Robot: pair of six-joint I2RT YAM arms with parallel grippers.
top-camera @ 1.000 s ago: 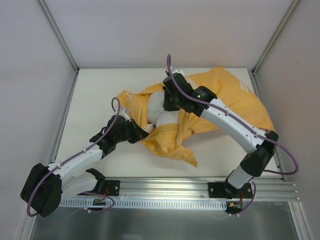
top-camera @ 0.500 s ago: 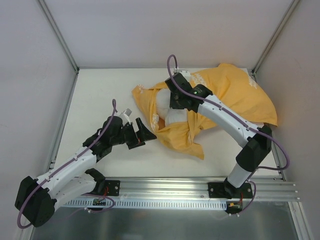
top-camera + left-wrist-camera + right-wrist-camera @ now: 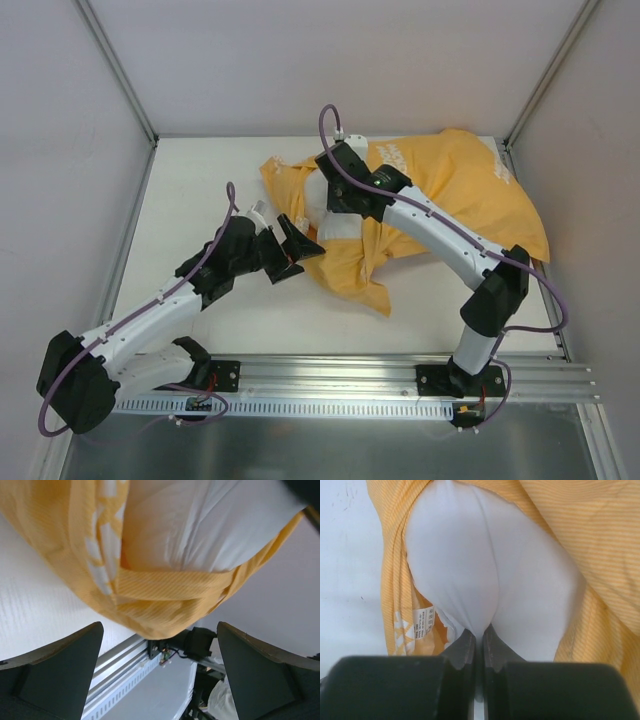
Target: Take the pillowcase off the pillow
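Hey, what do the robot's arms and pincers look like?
The left arm and right arm have white links, black joints and a purple cable looped along each. The left pincer and right pincer have dark, wedge-shaped fingers.

White table (image 3: 200,190), bearing orange-yellow pillowcase (image 3: 460,190) toward far right, white pillow (image 3: 338,228) bulging from its open end.

Bright, even, diffuse light from overhead, with no glare. The arms cast only faint, soft-edged shadows on the white tabletop (image 3: 190,190). The overhead view is sharp. In both wrist views the pillowcase (image 3: 165,597) weave is crisp, while the near fingers (image 3: 55,675) of the left pincer (image 3: 159,627) and the right pincer (image 3: 479,635) look dark and slightly blurred.
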